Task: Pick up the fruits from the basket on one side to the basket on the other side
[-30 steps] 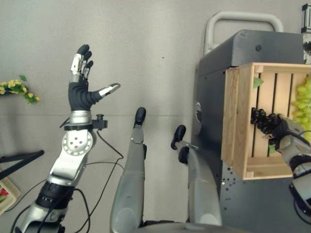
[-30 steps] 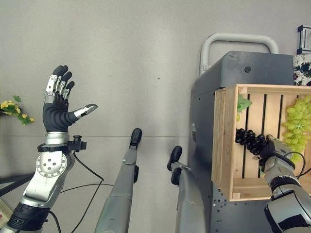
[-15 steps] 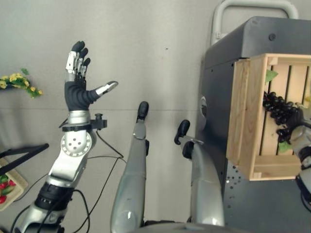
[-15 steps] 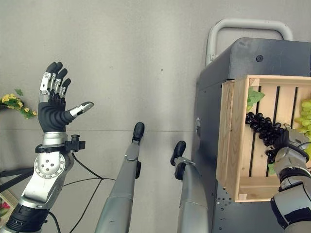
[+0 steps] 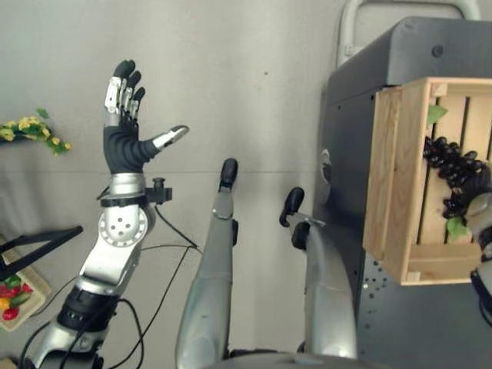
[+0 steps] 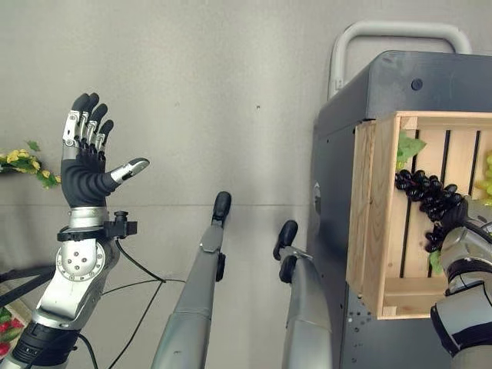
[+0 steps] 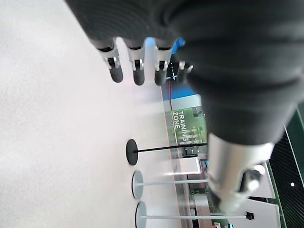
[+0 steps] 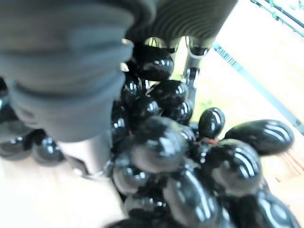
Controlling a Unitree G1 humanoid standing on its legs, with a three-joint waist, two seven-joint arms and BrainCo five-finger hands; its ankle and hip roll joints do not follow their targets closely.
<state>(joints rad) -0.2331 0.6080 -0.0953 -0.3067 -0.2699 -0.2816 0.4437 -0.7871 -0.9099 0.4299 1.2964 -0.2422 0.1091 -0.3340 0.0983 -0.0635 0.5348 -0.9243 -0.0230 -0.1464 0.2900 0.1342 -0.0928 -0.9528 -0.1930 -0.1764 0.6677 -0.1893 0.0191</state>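
Note:
A bunch of black grapes (image 6: 425,194) is in my right hand (image 6: 465,238), whose fingers are curled round it (image 8: 161,142). The hand holds the bunch inside the wooden crate (image 6: 369,215), against its slatted bottom, beside a green leaf (image 6: 409,146). Some green grapes (image 6: 486,173) lie at the crate's right edge. My left hand (image 5: 123,142) is raised over the grey floor, far left of the crate, with straight fingers (image 7: 135,71) and nothing in it.
The crate rests on a dark grey cart (image 6: 400,84) with a pale handle (image 6: 384,34). Yellow flowers (image 5: 34,132) lie at the far left. A shallow basket of red and yellow fruit (image 5: 19,292) sits at the lower left edge, by a black stand (image 5: 38,238).
The whole view has shifted, so the crate sits further right and higher. My right hand has curled its fingers round the black grapes in the crate. The left hand stays raised and open.

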